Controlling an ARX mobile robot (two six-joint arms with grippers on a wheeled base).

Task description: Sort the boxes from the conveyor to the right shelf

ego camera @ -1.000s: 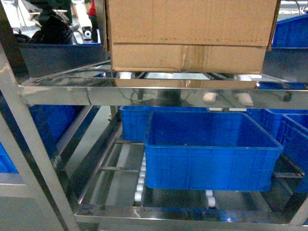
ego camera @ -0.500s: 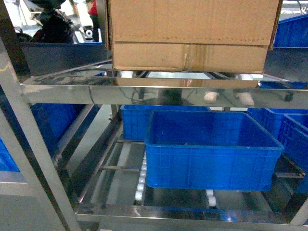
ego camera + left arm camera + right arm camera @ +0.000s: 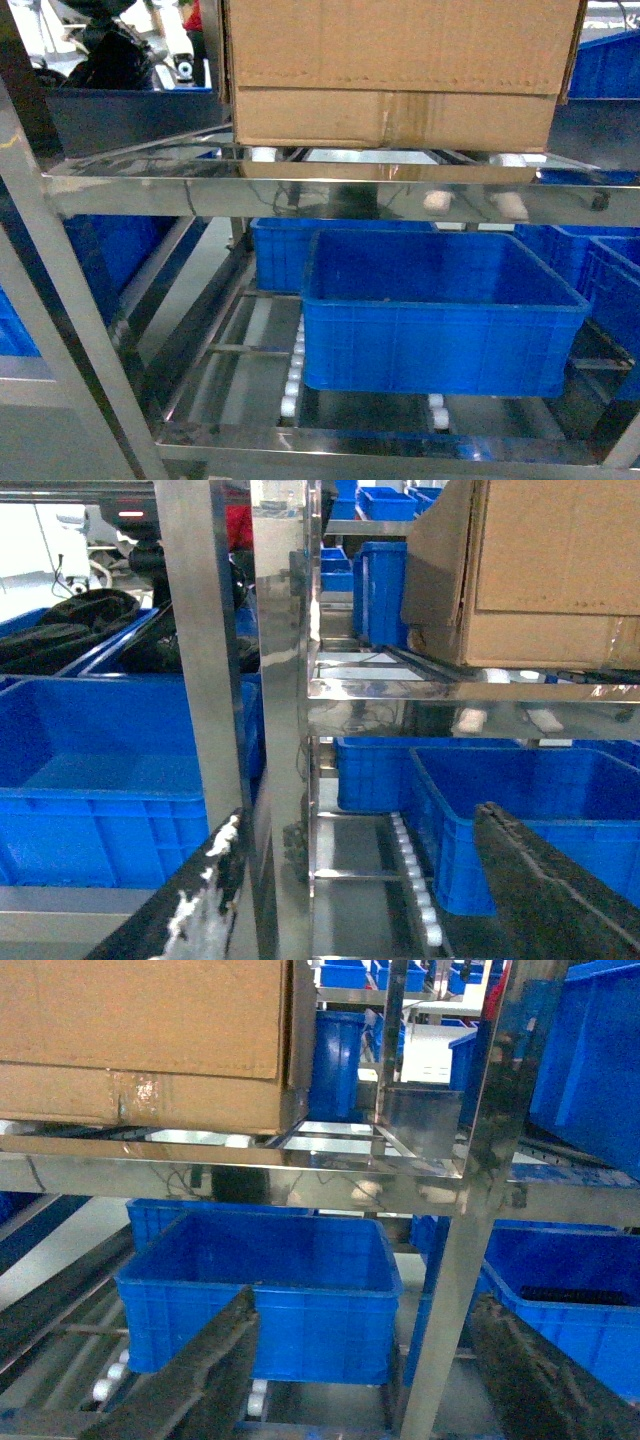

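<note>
Barely anything shifts since a second ago: the cardboard box (image 3: 400, 75) sits on the steel rack's (image 3: 300, 190) upper roller tier, so placement looks done. Both wrist views show the left hand (image 3: 360, 880) and right hand (image 3: 365, 1370) released, empty (head view hides them).

Blue plastic bins (image 3: 440, 320) fill neighbouring racks, with a grey floor (image 3: 40, 445) beneath under cool light
</note>
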